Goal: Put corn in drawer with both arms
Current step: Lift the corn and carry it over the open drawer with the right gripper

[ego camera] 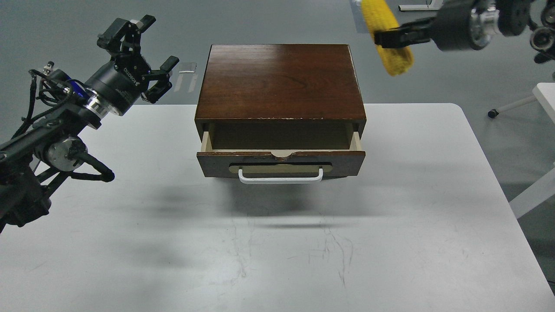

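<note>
The yellow corn (pixel 392 60) hangs high at the top right, tilted, its tip cut off by the top edge. My right gripper (pixel 386 38) is shut on the corn around its middle, well above the table and to the right of the box. The drawer (pixel 281 164), dark brown with a white bar handle (pixel 281 177), stands partly pulled out of the reddish-topped box (pixel 279 80), showing pale wood inside and nothing in it. My left gripper (pixel 138 56) is open and empty, raised at the far left of the box.
The white table (pixel 277 242) carries only the box, at its far middle. A white furniture corner (pixel 547 93) stands off the table's right side. Grey floor lies beyond.
</note>
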`<state>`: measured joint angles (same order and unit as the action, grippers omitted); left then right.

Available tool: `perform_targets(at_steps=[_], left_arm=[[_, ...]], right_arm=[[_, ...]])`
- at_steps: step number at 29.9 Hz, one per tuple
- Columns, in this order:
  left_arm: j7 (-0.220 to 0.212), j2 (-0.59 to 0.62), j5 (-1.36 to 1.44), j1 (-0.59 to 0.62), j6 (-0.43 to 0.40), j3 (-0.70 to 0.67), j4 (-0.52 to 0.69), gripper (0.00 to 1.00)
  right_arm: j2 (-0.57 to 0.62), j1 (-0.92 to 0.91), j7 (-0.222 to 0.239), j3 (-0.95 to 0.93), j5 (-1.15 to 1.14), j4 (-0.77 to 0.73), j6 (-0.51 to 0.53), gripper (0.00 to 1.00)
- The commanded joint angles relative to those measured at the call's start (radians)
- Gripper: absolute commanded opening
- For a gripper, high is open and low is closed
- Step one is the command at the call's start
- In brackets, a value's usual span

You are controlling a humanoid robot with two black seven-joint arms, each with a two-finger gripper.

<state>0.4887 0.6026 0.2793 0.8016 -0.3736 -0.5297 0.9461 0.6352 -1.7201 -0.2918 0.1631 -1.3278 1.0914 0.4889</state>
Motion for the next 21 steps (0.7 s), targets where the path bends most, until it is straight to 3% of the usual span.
perform_targets(at_steps=[1, 5, 10, 13, 21], left_arm=[[0.0, -0.001, 0.0, 0.002, -0.001, -0.001, 0.002, 0.99], [0.0, 0.003, 0.001, 0.004, 0.001, -0.001, 0.002, 0.99], [0.0, 0.005, 0.0, 0.004, 0.001, -0.001, 0.002, 0.99], [0.0, 0.008, 0.0, 0.004, -0.001, -0.001, 0.003, 0.99], [0.0, 0.022, 0.0, 0.004, -0.001, -0.003, 0.003, 0.99]], right_arm=[[-0.118, -0.113, -0.044, 0.082, -0.092, 0.068, 0.0, 0.0], [-0.184, -0.153, -0.125, 0.119, -0.27, 0.154, 0.0, 0.0], [-0.175, -0.174, -0.152, 0.127, -0.392, 0.309, 0.0, 0.0], [-0.183, -0.167, -0.196, 0.17, -0.522, 0.332, -0.044, 0.0], [-0.212, -0.116, -0.197, 0.191, -0.623, 0.317, -0.136, 0.0]])
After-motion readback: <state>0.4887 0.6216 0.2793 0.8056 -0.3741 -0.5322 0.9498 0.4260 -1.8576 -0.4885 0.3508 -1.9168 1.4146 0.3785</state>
